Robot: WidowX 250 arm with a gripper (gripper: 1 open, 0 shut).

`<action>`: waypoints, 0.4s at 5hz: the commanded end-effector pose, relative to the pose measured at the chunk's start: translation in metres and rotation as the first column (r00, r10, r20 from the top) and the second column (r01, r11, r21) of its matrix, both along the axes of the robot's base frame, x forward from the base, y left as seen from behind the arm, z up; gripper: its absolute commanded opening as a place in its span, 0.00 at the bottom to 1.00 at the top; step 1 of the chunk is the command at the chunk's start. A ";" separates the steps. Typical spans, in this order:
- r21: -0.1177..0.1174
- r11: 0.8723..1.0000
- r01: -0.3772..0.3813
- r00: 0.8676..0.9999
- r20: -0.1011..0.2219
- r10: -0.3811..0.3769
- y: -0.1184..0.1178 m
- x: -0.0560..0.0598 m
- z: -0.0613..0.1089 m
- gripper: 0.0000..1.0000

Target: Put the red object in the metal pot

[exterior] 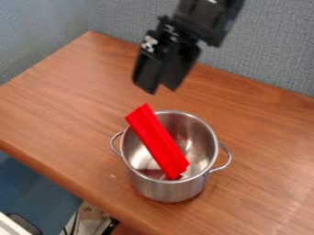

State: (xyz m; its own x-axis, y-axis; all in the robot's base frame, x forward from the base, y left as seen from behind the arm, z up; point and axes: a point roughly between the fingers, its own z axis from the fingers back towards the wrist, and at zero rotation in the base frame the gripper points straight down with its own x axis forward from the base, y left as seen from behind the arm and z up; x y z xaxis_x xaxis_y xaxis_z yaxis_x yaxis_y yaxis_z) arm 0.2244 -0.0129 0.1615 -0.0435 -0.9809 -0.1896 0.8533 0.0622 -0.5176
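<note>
The metal pot (172, 179) stands on the wooden table near its front edge, shiny, with small loop handles at its sides. The red object (156, 139), a long flat bar, leans inside the pot: its lower end rests down in the pot and its upper end sticks out over the rim at the upper left. My gripper (157, 83) hangs above and behind the pot, apart from the bar, open with nothing between its black fingers.
The brown wooden table (61, 101) runs from the left to the right; its front edge drops off just below the pot. A grey-blue wall stands behind it.
</note>
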 end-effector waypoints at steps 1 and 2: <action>-0.025 0.996 -0.082 0.994 0.073 0.083 0.020 -0.005 0.013 1.00; -0.048 0.993 -0.109 0.985 0.130 0.114 0.036 -0.007 0.016 1.00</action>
State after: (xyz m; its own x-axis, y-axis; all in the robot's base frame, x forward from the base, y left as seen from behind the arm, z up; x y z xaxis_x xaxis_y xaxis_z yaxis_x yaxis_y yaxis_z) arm 0.2179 0.0205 0.1694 0.0933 -0.9840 -0.1515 0.8844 0.1518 -0.4413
